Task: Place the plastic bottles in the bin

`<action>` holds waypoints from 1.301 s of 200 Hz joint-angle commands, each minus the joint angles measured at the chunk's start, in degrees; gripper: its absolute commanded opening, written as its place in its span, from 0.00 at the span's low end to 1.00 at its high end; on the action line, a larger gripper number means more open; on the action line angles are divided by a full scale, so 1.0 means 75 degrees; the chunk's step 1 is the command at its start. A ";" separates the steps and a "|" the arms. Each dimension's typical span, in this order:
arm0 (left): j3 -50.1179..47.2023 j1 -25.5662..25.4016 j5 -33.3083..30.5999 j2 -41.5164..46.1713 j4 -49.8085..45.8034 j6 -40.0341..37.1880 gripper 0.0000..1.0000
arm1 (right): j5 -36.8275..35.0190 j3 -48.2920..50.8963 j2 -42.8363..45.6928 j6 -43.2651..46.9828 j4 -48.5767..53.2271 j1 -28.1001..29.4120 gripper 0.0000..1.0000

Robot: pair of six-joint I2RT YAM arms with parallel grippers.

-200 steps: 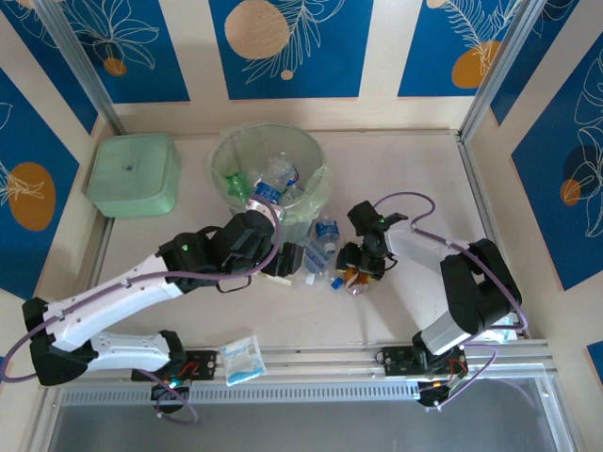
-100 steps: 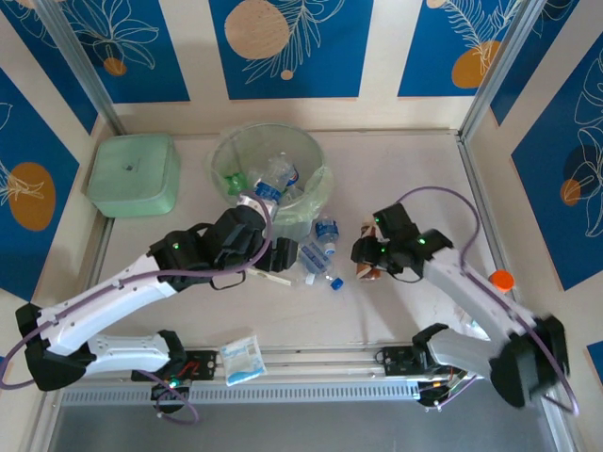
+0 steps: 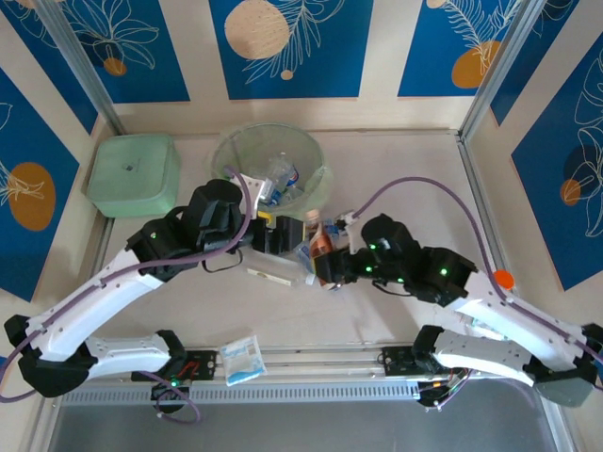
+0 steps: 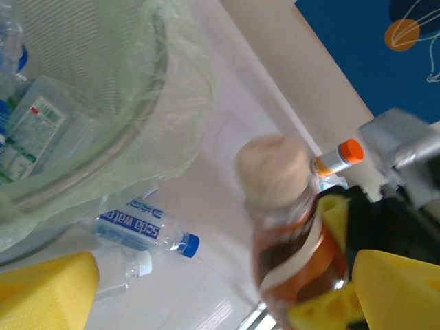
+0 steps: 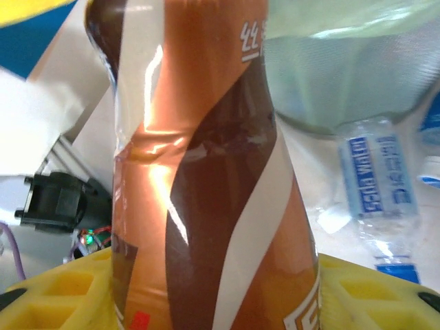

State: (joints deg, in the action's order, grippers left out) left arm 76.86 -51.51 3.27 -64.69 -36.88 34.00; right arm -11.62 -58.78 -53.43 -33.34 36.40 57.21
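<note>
My right gripper [image 3: 327, 262] is shut on the brown-labelled plastic bottle [image 3: 320, 243], which it holds upright in front of the bin [image 3: 236, 151]. In the right wrist view the bottle [image 5: 206, 172] rises between the yellow pads [image 5: 62, 289]. My left gripper [image 3: 283, 235] stands open just left of it. The cream-capped bottle [image 4: 289, 227] sits off its right finger [image 4: 399, 289], held by my right gripper. Several bottles [image 3: 278, 174] lie in the bin. A blue-labelled bottle [image 4: 137, 227] and a white-capped one [image 4: 124, 265] lie on the table by the bin [image 4: 103, 137].
A square pale-green lidded box [image 3: 134, 174] stands at the back left. A flat white-and-blue packet [image 3: 243, 358] lies at the near edge. The right arm [image 3: 490, 311] stretches across the right half of the table. Walls close the back and sides.
My right gripper has carried the brown-labelled bottle left to the bin's front. The left gripper has opened wider and shifted slightly up.
</note>
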 commanded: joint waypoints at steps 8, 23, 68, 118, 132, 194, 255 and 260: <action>-0.0128 0.0256 0.1086 0.0088 0.0675 0.0180 0.97 | -0.0247 -0.0564 -0.0408 0.0396 -0.0394 0.0415 0.53; -0.0152 0.0314 0.1275 0.0082 0.0675 0.0206 0.94 | -0.0107 -0.0695 -0.0537 0.0482 -0.0512 0.0478 0.53; -0.0166 0.0373 0.1220 0.0061 0.0473 0.0251 0.77 | 0.0095 -0.0927 -0.0701 0.0647 -0.0676 0.0590 0.53; -0.0135 0.0428 0.1239 0.0061 0.0570 0.0302 0.59 | 0.0139 -0.0968 -0.0797 0.0719 -0.0693 0.0791 0.53; -0.0146 0.0439 0.1262 0.0062 0.0576 0.0308 0.50 | 0.0087 -0.0975 -0.0787 0.0702 -0.0692 0.0796 0.53; -0.0014 0.0475 0.1129 0.0054 0.0515 0.0354 0.26 | 0.0033 -0.1080 -0.0751 0.0766 -0.0681 0.0800 0.54; 0.2766 0.1345 0.0170 -0.0757 -0.1332 -0.0904 0.21 | -0.1350 -0.1049 0.0209 0.0527 -0.0280 0.0804 0.78; 0.3079 0.1576 0.0153 -0.0862 -0.1436 -0.1009 0.21 | -0.1394 -0.1018 0.0327 0.0500 -0.0242 0.0788 0.78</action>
State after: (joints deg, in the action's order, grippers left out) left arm 88.84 -45.30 9.06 -69.28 -41.01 32.95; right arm -16.43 -64.77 -56.10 -28.71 33.06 63.13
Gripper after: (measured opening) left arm 0.358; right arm 0.772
